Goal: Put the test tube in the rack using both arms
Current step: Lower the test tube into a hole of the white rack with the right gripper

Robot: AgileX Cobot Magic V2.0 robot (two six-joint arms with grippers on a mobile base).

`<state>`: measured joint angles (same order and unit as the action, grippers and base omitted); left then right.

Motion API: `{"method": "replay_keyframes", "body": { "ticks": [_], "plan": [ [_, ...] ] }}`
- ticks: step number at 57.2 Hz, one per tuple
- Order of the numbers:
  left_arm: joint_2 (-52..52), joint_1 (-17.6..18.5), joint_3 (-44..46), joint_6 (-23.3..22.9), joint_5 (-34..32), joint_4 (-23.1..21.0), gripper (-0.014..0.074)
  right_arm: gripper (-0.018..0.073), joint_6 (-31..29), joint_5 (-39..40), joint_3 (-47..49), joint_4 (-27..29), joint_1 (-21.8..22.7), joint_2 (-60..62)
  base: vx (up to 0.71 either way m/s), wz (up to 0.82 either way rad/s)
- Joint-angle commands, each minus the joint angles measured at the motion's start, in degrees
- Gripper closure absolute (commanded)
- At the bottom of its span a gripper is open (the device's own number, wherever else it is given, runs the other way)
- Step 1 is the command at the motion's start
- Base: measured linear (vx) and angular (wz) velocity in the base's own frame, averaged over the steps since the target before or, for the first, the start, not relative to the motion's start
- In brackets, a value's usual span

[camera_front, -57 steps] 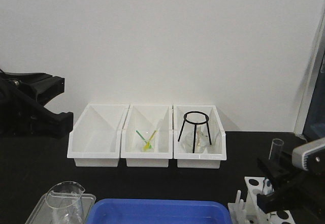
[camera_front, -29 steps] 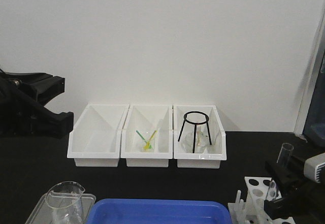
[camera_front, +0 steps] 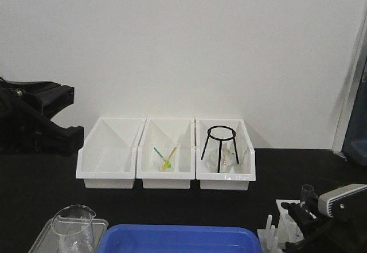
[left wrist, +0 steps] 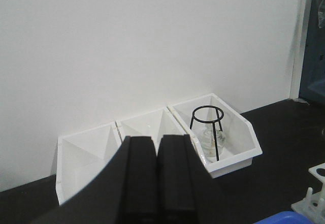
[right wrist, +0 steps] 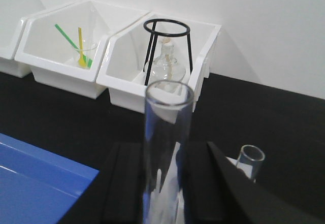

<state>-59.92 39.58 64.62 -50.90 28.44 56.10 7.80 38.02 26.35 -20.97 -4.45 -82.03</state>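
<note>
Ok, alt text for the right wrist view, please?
A slender clear glass test tube stands upright between the black jaws of the right gripper, close to the camera. Three white open-front bins sit behind, a blue plastic tray lower left, a second glass tube lower right.

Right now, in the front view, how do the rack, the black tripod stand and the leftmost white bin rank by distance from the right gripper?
1. rack, directly beside the right gripper, on its left.
2. black tripod stand, farther back, toward the middle.
3. leftmost white bin, back row, far left.
</note>
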Motion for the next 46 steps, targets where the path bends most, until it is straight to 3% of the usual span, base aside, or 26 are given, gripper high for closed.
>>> {"method": "replay_keyframes", "body": {
  "ticks": [1,18,46],
  "plan": [
    [0.89,0.02,1.87,-0.23,-2.79,1.50,0.0605,0.0567,-0.49,8.76,1.48,-0.66,0.37,-0.69,0.00,0.00],
    [0.89,0.02,1.87,-0.23,-2.79,1.55,0.0605,0.0567,-0.49,11.41,1.48,-0.59,0.37,-4.33,0.00,0.00],
    [0.89,0.02,1.87,-0.17,-2.80,3.08,0.0605,0.0567,0.03,6.71,1.48,-0.58,0.37,-3.17,0.00,0.00]
  ]
}}
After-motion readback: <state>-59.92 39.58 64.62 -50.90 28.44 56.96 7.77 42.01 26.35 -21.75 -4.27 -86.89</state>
